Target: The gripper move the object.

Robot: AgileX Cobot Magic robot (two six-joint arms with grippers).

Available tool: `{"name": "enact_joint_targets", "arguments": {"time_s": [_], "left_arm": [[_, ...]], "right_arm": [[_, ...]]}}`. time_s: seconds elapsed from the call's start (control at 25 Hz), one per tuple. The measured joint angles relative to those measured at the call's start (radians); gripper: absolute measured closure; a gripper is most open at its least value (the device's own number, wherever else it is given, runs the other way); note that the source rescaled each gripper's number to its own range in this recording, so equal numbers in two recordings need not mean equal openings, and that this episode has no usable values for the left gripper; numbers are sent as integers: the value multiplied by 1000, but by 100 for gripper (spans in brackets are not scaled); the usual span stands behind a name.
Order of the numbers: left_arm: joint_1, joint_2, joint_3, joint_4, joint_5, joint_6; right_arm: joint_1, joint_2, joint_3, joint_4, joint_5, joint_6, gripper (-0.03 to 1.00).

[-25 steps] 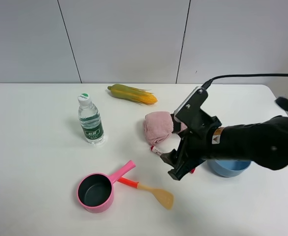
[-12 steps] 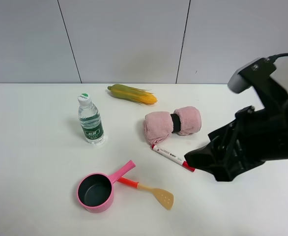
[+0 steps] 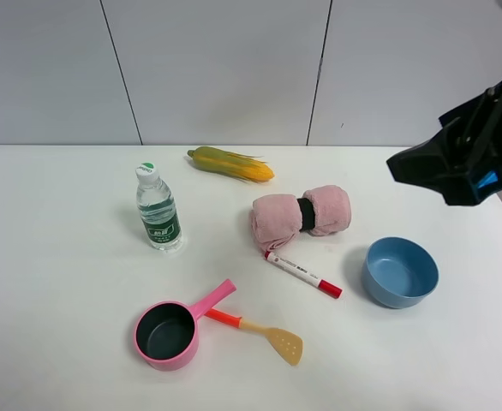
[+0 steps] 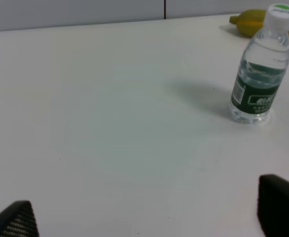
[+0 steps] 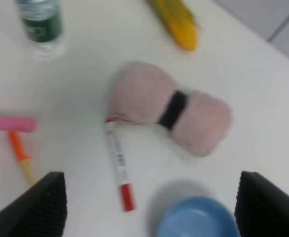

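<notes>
Marker pen (image 3: 302, 274) lies flat on the worktop (image 3: 62, 257), its white end just beside the pink towel roll (image 3: 301, 217) and its red cap near the blue bowl (image 3: 400, 272). Right gripper (image 3: 422, 171) hangs well apart from it, jaws spread and empty. Left gripper (image 4: 147, 212) has its jaws spread likewise.

Bright, even light, soft faint shadows; the right wrist view (blurred throughout) smears the object (image 5: 118, 163).

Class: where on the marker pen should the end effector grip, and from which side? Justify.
Probably grip the marker pen at the middle of its white barrel, coming straight down from above and closing across its narrow width. It lies flat; its tail end is close by the pink towel roll, while mid-barrel has bare table both sides.
</notes>
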Motion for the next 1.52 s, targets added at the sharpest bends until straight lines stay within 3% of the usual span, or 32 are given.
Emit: {"name": "enact_joint_targets", "arguments": {"time_s": [0.24,0.6,0.88,1.16,1.52], "left_arm": [[0,0,0,0,0,0],[0,0,0,0,0,0],[0,0,0,0,0,0],[0,0,0,0,0,0],[0,0,0,0,0,0]], "right_arm": [[0,0,-41,-40,44,0,33],[0,0,-42,214,63,-60,33],[-9,0,-42,223,58,-134,33],[-217,0,-43,195,69,-211,33],[-549,-49,-43,188,198,-235,33]]}}
